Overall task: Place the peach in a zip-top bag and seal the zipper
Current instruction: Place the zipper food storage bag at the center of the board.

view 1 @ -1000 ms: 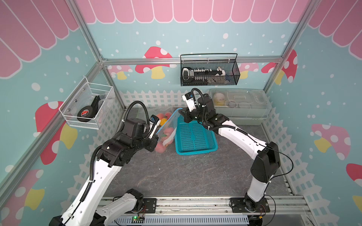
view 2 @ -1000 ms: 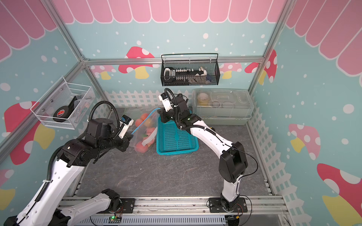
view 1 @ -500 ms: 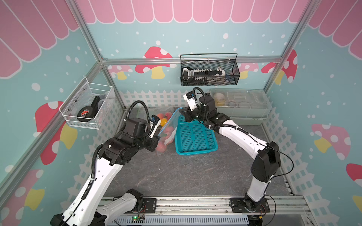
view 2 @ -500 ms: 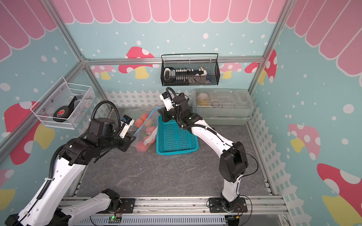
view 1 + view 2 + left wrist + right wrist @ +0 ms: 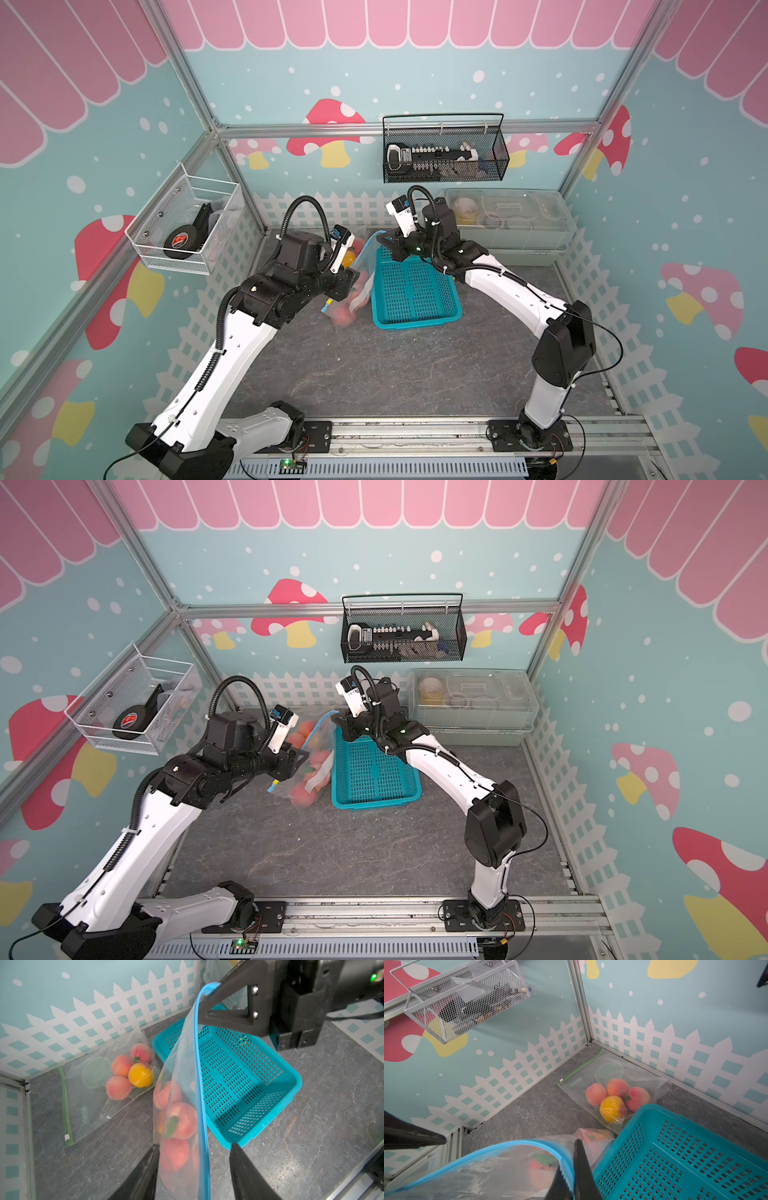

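Note:
A clear zip-top bag [image 5: 182, 1093] with a blue zipper strip [image 5: 200, 1076] hangs beside the teal basket. Several peaches [image 5: 184, 1121] lie in its lower part. My right gripper [image 5: 571, 1159] is shut on one end of the zipper strip and holds the bag up; in both top views it [image 5: 384, 241] [image 5: 338, 721] sits over the basket's far corner. My left gripper [image 5: 195, 1145] is open. Its fingers stand either side of the hanging bag, and I cannot tell whether they touch it. The bag [image 5: 351, 297] [image 5: 309, 779] looks blurred at its bottom.
A second clear bag [image 5: 612, 1088] with a green zipper, several peaches and a yellow fruit lies in the back corner by the fence wall. The empty teal basket [image 5: 415, 286] sits right of the hanging bag. A lidded clear bin [image 5: 507, 220] stands at the back right.
My left gripper has opened and let go of the bag, which now hangs from the right gripper alone. The right gripper has hardly moved.

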You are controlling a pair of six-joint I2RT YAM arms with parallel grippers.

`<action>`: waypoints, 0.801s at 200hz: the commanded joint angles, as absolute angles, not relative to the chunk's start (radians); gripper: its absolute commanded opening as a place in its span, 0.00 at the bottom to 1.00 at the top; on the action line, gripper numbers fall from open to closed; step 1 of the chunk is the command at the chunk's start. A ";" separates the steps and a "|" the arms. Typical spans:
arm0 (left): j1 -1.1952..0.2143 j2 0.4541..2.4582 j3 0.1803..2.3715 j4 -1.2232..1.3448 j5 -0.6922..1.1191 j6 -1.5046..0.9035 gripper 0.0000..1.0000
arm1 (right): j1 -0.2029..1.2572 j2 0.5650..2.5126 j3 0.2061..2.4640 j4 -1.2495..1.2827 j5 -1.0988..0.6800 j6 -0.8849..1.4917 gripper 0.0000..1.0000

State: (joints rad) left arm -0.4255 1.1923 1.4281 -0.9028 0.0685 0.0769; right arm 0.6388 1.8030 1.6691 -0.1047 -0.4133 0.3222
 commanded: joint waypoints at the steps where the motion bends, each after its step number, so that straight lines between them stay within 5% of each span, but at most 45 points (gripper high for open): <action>1: -0.419 1.228 1.468 -0.837 0.078 0.039 0.50 | 0.646 1.813 1.671 -0.090 -0.441 0.314 0.00; 22: -0.419 1.259 1.479 -0.794 0.092 0.005 0.40 | 0.647 1.814 1.675 -0.098 -0.446 0.302 0.00; 61: -0.419 1.292 1.485 -0.779 0.085 -0.030 0.00 | 0.646 1.804 1.674 -0.105 -0.450 0.282 0.00; 75: -0.420 1.279 1.483 -0.778 0.082 -0.050 0.00 | 0.647 1.796 1.671 -0.106 -0.451 0.269 0.00; 111: -0.419 1.200 1.468 -0.774 0.005 -0.200 0.00 | 0.646 1.743 1.638 -0.106 -0.426 0.221 0.51; 160: -0.419 1.107 1.391 -0.675 0.143 -0.416 0.00 | 0.645 1.638 1.540 -0.106 -0.269 0.141 0.69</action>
State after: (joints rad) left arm -0.4248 1.1366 1.4277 -0.7631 0.0662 -0.2691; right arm 0.6426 1.7107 1.5745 -0.1131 -0.3576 0.1947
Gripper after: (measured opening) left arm 0.056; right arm 0.682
